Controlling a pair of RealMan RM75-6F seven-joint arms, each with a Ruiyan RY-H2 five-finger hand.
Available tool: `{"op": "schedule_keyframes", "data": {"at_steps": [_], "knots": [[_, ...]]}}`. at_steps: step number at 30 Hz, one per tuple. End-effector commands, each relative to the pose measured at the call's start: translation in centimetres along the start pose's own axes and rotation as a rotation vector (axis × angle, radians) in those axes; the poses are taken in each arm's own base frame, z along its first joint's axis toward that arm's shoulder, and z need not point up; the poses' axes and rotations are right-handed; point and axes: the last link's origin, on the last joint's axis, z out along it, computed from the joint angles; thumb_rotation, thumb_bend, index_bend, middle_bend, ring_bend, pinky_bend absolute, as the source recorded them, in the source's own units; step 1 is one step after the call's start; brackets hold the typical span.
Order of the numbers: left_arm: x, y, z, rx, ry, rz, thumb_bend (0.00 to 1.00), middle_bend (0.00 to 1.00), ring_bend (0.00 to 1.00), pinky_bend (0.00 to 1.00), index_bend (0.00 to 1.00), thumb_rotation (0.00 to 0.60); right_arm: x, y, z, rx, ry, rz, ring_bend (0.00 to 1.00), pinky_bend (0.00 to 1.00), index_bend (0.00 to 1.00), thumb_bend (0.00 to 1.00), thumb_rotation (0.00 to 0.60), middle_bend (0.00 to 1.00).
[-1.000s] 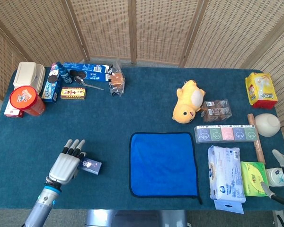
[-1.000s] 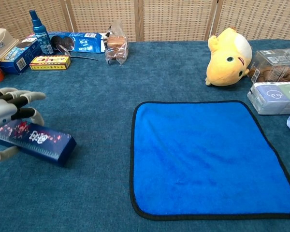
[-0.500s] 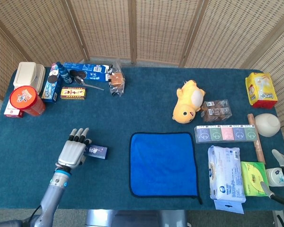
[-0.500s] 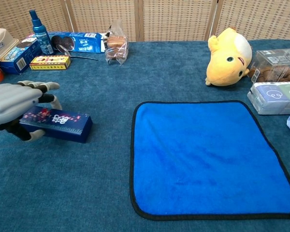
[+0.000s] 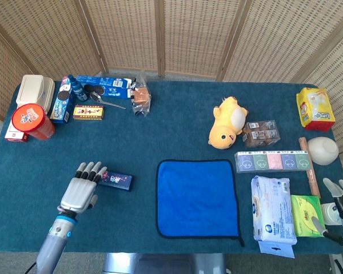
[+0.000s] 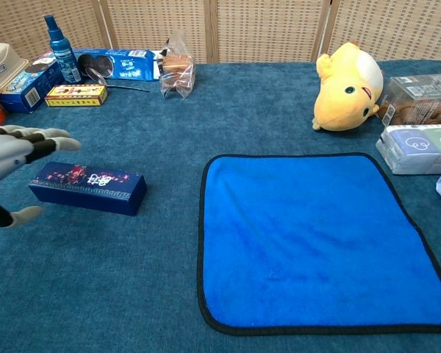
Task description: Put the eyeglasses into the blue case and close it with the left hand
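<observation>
Your left hand (image 5: 80,191) has let go of the blue case (image 6: 87,187); half a second ago its fingers were wrapped over the case's left end, and now they are spread and lifted off it, holding nothing, with the hand drawn back toward the desk's left edge in the chest view; the case itself has moved inward from where you first held it, and now it lies flat and shut on the desk's cloth surface, in the front-left part, between the hand and the blue cloth (image 5: 197,197) that lies near the front edge at the middle; it is close to that cloth but apart from it; your right hand (image 5: 338,201) sits at the desk's right edge near the front corner, fingers apart and gripping nothing that I can see; so what you have done is reposition the case, not close it on anything; I cannot pick out the eyeglasses with any certainty in either view; something thin and dark lies by the biscuit box (image 5: 106,85) near the back-left corner, yet it is too small to name; I judge the task barely begun: the case has yet to be opened, and the glasses found and brought to it.
</observation>
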Motion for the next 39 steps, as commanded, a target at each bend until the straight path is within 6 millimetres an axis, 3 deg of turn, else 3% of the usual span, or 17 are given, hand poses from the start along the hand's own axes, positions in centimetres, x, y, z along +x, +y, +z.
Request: {"op": "schedule_keyframes", "data": {"at_steps": [1, 4, 10, 20, 23, 39], "knots": [[0.4, -1.4, -3.0, 0.031, 0.035, -0.06, 0.34, 0.0, 0.0, 0.0, 0.0, 0.6, -0.3, 0.0, 0.3, -0.005, -0.012, -0.014, 0.07, 0.17, 0.0, 0.27, 0.568, 0.16], [0.8, -3.4, -6.5, 0.092, 0.097, -0.135, 0.34, 0.0, 0.0, 0.0, 0.0, 0.6, -1.0, -0.1, 0.9, -0.014, -0.035, -0.033, 0.06, 0.16, 0.0, 0.27, 0.568, 0.16], [0.9, -6.5, -11.4, 0.178, 0.166, -0.211, 0.34, 0.0, 0.0, 0.0, 0.0, 0.6, -2.1, -0.7, 1.9, -0.016, -0.053, -0.073, 0.04, 0.14, 0.01, 0.27, 0.567, 0.14], [-0.1, -9.2, -17.5, 0.315, 0.225, -0.268, 0.34, 0.0, 0.0, 0.0, 0.0, 0.6, -3.5, -1.7, 2.4, -0.02, -0.082, -0.127, 0.03, 0.14, 0.02, 0.28, 0.569, 0.14], [-0.1, -9.6, -18.1, 0.327, 0.243, -0.262, 0.34, 0.0, 0.0, 0.0, 0.0, 0.6, -3.6, -1.9, 2.3, -0.025, -0.074, -0.137, 0.03, 0.14, 0.03, 0.28, 0.566, 0.14], [0.8, -9.6, -17.3, 0.318, 0.251, -0.291, 0.34, 0.0, 0.0, 0.0, 0.0, 0.6, -3.9, -2.6, 3.0, -0.006, -0.059, -0.126, 0.03, 0.13, 0.03, 0.28, 0.568, 0.14]]}}
